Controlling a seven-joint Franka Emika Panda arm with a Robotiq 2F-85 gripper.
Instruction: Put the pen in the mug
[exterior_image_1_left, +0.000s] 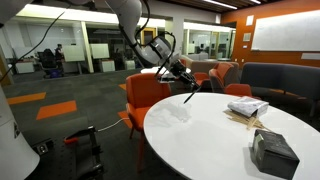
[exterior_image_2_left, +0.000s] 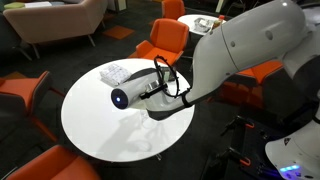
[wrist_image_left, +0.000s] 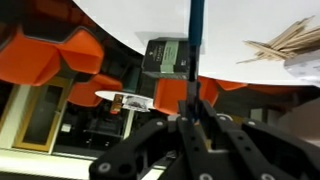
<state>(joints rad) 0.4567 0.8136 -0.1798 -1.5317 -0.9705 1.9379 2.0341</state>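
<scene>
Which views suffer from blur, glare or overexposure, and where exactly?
Wrist view: the hand, shut on the pen, is dark and soft, while the white table is nearly blown out. In an exterior view the table carries a pale sheen near its edge. In an exterior view the arm looms large near the lens.

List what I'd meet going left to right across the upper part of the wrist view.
orange chair → dark box → pen → wooden sticks

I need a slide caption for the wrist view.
Claw holds a dark pen over the white table; dark box and wooden sticks beyond.
</scene>
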